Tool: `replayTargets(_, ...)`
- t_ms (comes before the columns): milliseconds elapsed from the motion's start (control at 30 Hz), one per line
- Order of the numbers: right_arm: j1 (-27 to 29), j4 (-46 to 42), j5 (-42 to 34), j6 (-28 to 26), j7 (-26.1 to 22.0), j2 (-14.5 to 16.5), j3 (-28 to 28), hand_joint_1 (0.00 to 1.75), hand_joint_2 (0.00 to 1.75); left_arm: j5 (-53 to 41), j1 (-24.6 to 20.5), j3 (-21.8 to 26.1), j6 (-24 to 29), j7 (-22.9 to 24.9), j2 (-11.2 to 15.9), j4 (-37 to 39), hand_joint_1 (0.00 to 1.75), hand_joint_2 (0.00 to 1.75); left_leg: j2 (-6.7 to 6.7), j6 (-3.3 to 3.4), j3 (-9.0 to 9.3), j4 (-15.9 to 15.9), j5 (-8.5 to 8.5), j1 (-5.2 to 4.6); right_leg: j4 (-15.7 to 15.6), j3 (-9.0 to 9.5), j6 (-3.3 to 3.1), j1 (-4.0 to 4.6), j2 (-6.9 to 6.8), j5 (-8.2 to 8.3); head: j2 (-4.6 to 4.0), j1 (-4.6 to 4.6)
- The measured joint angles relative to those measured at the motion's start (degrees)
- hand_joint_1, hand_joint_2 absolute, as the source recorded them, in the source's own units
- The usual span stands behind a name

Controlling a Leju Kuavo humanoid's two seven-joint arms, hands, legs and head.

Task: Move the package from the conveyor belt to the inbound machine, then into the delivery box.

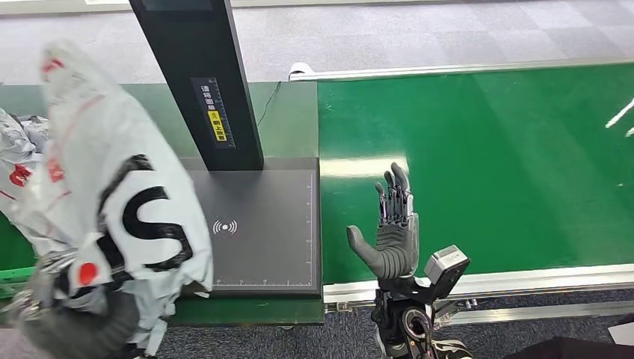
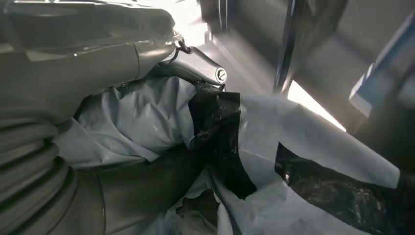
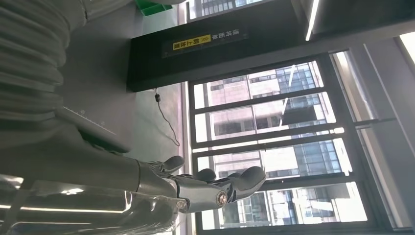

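A white plastic package (image 1: 112, 179) with black lettering and red marks is held up at the left, over the left edge of the inbound machine's black scan plate (image 1: 262, 224). My left hand (image 1: 78, 318) grips it from below and is mostly hidden by the crumpled bag. In the left wrist view the fingers (image 2: 195, 63) press into the package (image 2: 303, 147). My right hand (image 1: 394, 232) is open, fingers straight and apart, upright over the near edge of the green conveyor belt (image 1: 508, 164), holding nothing. The right wrist view shows the same spread hand (image 3: 195, 188).
The machine's black column (image 1: 202, 75) with a yellow label rises behind the scan plate. More white packages (image 1: 19, 164) lie at the far left, above a green crate edge (image 1: 15, 273). The belt's metal rail (image 1: 523, 280) runs along the front.
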Motion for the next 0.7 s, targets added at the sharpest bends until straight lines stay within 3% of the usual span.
replayTargets(167,-0.04,0.57,-0.15,-0.02,-0.49,0.00,-0.46,0.00,1.75,1.98,-0.73,-0.03,-0.02,-0.05,-0.19,-12.05,1.39,1.75,-0.01,-0.01,0.04,0.00,0.01,0.01,0.01,0.01,0.00,0.01,0.00,0.00,0.01,0.00)
replayTargets(300,-0.24,0.74,0.08,0.08,-0.56,0.06,-0.74,0.00,1.75,4.72,-4.18,1.05,-0.05,-0.07,-0.50,-16.28,1.40,1.75,-0.03,0.00,0.06,0.00,0.02,0.00,0.00,0.08,0.00,0.00,-0.01,0.01,0.01,0.00)
replayTargets(533,-0.61,1.15,0.31,0.09,-0.61,0.09,-1.00,0.00,1.75,11.73,-10.95,6.87,-0.10,-0.04,0.53,-12.12,1.40,1.75,-0.02,-0.01,0.16,0.00,0.05,0.00,0.02,0.13,-0.02,0.00,0.00,0.02,0.01,0.00)
replayTargets(700,-0.74,1.39,0.30,0.09,-0.62,0.09,-1.08,0.00,1.75,12.32,-13.13,8.78,-0.11,-0.03,1.41,-9.14,1.40,1.75,-0.02,-0.01,0.15,0.00,0.05,0.01,0.02,0.11,-0.02,0.00,0.00,0.02,0.01,0.01)
